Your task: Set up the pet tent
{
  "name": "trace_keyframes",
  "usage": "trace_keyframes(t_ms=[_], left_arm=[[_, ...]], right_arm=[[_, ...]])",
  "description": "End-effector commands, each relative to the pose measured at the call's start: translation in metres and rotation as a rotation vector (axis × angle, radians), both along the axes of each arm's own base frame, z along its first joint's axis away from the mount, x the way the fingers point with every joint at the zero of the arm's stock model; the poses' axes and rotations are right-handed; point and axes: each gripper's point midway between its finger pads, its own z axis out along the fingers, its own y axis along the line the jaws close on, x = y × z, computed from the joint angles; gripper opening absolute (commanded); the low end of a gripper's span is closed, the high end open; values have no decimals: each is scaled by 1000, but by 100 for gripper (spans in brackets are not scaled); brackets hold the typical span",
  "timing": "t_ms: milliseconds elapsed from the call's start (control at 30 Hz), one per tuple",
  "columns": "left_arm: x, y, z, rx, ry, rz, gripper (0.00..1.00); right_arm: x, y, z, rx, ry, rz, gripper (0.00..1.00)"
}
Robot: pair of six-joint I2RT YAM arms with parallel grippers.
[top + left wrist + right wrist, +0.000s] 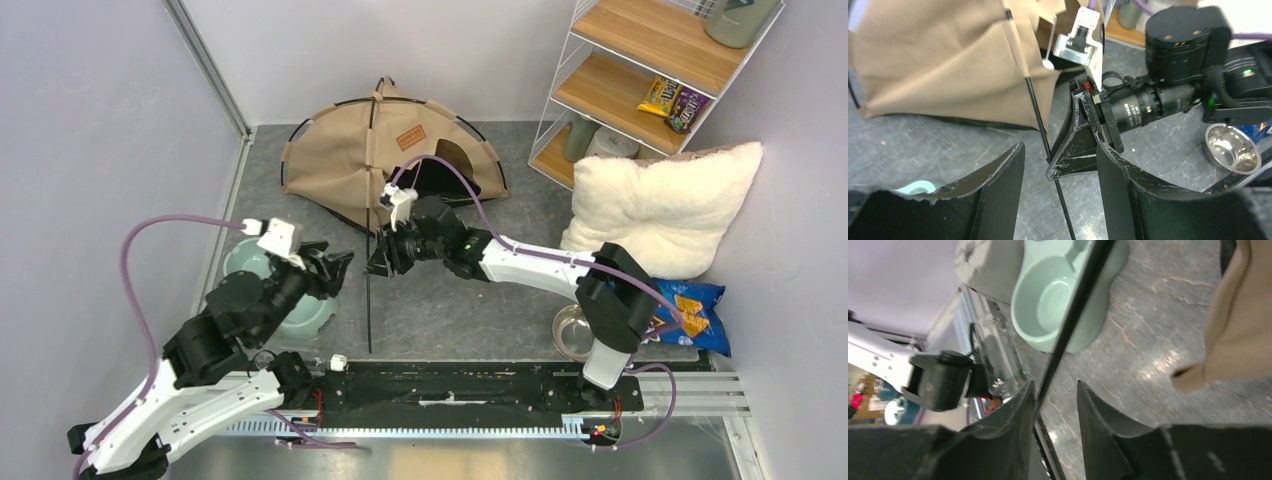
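- Brackets the thin black pole (1073, 315) with the right tool (1055, 387): fingers parted, no pinch, the pole lying in the gap against one finger, apparently to steer it rather than clamp it.
- Works just in front of the near hem of the pet tent (350, 150), below the arched doorway, reaching in from the tent's right.
- Hangs the left tool (335, 268) open and empty a little further out in front of the tent, left of the pole and facing the right tool; probably ready to take or steady the pole.
- Runs straight from the tent's peak, down over the tan fabric and out across the counter (450, 310) in front of it; judged not yet bowed into an arch or seated at the hem.
- Sits only half raised on the counter: fabric slack and creased on the tent's left side, doorway and brown label patch on its right.
- Leaves a mint bowl (310, 318) in front of the tent to its left, partly under the left arm; a white pillow (660, 205) to the tent's right; a steel bowl (570, 330) well in front and right.
- Risks the unclamped pole slipping from the gap or springing sideways once bent.
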Motion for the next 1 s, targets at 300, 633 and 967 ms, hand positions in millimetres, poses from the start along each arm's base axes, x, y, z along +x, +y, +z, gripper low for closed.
trace_keyframes(t_ms=[300, 633, 967], left_arm=[[18, -29, -13, -115, 49, 22, 61], [21, -18, -18, -107, 41, 73, 61], [18, -8, -14, -127, 19, 94, 61]], right_arm=[[-57, -17, -41, -119, -81, -49, 64], [-89, -7, -59, -74, -185, -128, 59], [-84, 6, -65, 28, -188, -276, 63]])
